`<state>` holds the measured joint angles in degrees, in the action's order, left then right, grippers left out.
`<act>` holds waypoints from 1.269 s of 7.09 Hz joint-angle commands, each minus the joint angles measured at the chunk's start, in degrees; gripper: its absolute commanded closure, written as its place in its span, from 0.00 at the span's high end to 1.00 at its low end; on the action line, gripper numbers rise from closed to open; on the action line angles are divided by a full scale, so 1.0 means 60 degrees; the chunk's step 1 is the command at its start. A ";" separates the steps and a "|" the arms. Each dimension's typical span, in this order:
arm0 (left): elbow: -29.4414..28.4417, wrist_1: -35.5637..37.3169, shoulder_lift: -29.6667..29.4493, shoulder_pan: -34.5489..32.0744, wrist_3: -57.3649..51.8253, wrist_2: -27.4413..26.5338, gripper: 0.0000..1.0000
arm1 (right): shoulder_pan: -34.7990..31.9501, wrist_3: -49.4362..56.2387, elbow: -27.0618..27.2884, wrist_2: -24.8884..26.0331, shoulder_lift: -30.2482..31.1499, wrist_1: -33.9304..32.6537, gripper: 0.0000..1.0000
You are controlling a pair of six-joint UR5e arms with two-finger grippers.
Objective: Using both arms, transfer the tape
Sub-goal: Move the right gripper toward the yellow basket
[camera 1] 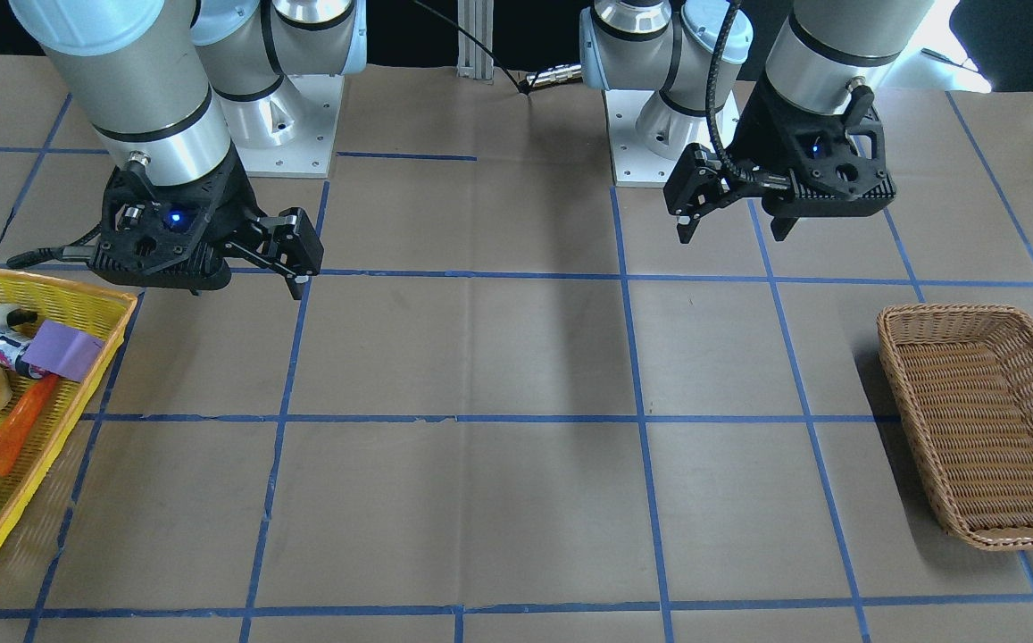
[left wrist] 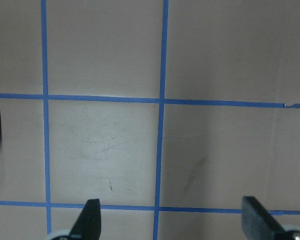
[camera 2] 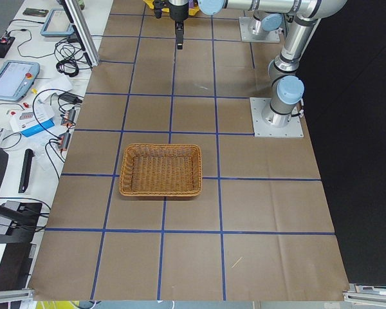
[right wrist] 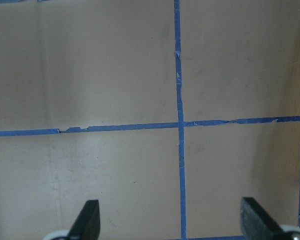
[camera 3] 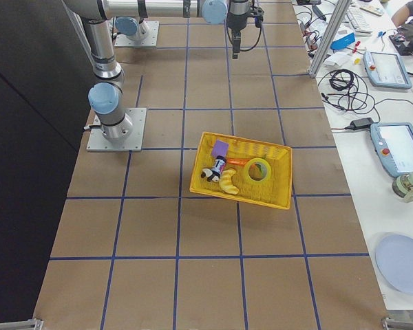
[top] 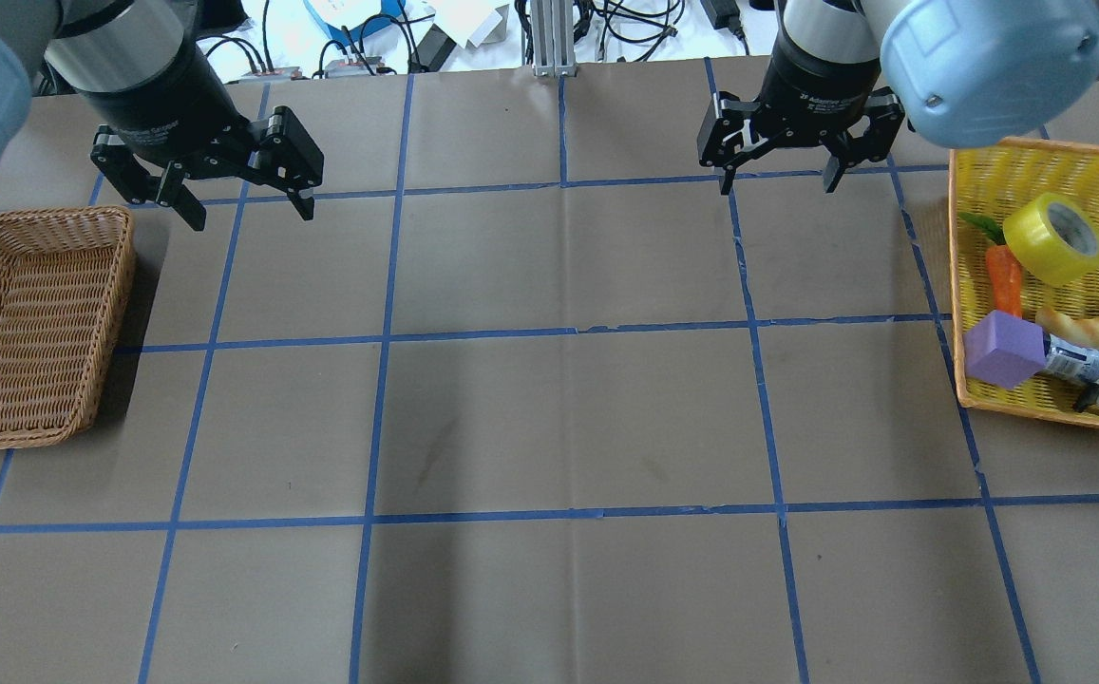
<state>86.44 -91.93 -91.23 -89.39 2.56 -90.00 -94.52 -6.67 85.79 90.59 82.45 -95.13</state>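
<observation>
The yellow tape roll (top: 1054,237) with a pale core lies in the yellow basket (top: 956,285) on my right side, next to a carrot. It also shows in the exterior right view (camera 3: 258,170). My right gripper (top: 779,185) hangs open and empty above the table, to the left of that basket; it also shows in the front view (camera 1: 248,286). My left gripper (top: 250,214) hangs open and empty near the far right corner of the wicker basket (top: 31,323); it also shows in the front view (camera 1: 732,234). Both wrist views show only bare paper between open fingertips.
The yellow basket also holds a purple block (top: 1005,349), a carrot (top: 1003,280), a croissant (top: 1095,328) and a small bottle. The wicker basket (camera 1: 985,429) holds nothing. Brown paper with a blue tape grid covers the table.
</observation>
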 commanded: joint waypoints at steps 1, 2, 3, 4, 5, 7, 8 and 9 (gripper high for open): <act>0.0007 0.0000 -0.0014 0.0000 -0.0002 -0.0001 1.00 | 0.0021 0.0013 0.0028 0.0019 -0.0016 0.0005 1.00; 0.0007 0.0000 0.0000 0.0000 0.0013 -0.0001 1.00 | 0.0036 0.0071 0.0013 0.0019 -0.0016 -0.0039 1.00; 0.0022 0.0000 0.0015 0.0000 0.0013 -0.0001 1.00 | 0.0152 0.0652 0.0013 0.0019 -0.0031 -0.0126 1.00; 0.0036 0.0000 0.0015 0.0000 0.0013 -0.0001 1.00 | 0.0704 0.1948 -0.0030 -0.0010 -0.0147 -0.0388 1.00; 0.0051 0.0000 0.0015 0.0000 -0.0002 -0.0001 1.00 | 0.1681 0.3208 -0.0031 0.0005 -0.0264 -0.0492 1.00; 0.0124 0.0029 0.0030 0.0000 0.0013 -0.0001 1.00 | 0.3762 0.5612 -0.0089 -0.0126 -0.1183 -0.1046 1.00; 0.0153 0.0044 0.0030 0.0000 0.0013 -0.0001 1.00 | 0.4409 0.6407 -0.0176 -0.0997 -0.1841 -0.1340 1.00; 0.0154 0.0044 0.0044 0.0000 0.0013 -0.0001 1.00 | 0.5083 0.6864 -0.0293 -0.1383 -0.2369 -0.1488 1.00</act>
<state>87.27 -91.72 -91.05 -89.39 2.63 -90.00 -69.28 29.77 84.75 85.80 72.36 -102.49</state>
